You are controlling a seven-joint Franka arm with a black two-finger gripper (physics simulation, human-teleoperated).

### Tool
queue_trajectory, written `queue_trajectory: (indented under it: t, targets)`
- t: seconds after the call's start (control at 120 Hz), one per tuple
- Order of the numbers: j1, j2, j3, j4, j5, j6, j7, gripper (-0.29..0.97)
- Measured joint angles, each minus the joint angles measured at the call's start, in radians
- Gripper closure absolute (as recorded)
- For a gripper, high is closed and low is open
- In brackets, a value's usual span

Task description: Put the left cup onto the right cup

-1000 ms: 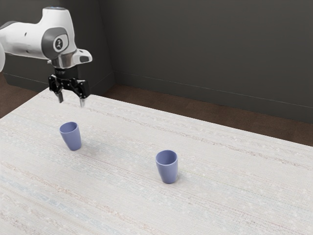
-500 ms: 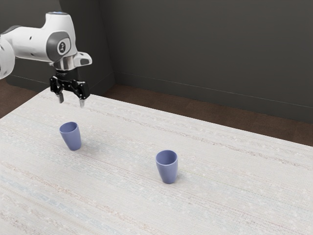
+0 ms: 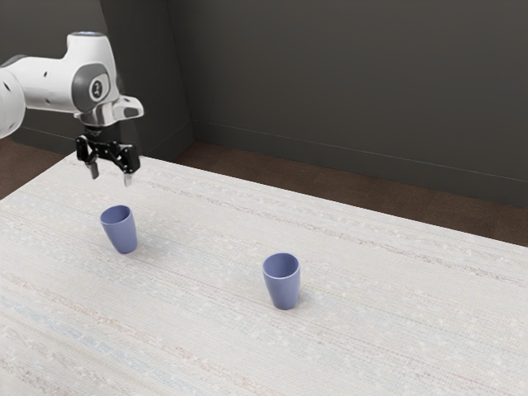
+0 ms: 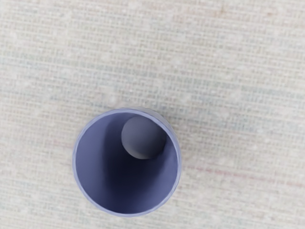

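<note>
Two blue-violet cups stand upright and apart on the pale woven table (image 3: 396,330). The left cup (image 3: 119,228) is at the exterior view's left, and the right cup (image 3: 281,280) is near the middle. My black gripper (image 3: 108,171) hangs open in the air above the left cup, a little toward the exterior view's left of it, holding nothing. In the wrist view I look straight down into the left cup (image 4: 126,162), its open mouth and round bottom showing just under my hand.
The table's far edge runs behind the gripper, with a dark brown floor (image 3: 371,186) and dark walls beyond. The white arm (image 3: 58,82) comes in from the exterior view's upper left.
My gripper has shifted toward the exterior view's left and slightly down, staying open above the left cup. Both cups are where they were.
</note>
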Motion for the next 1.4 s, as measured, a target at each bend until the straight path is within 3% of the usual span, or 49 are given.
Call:
queue_trajectory:
  t: [1.4]
  targets:
    - [0.126, 0.139, -0.031, 0.02, -0.04, 0.095, 0.077, 0.0]
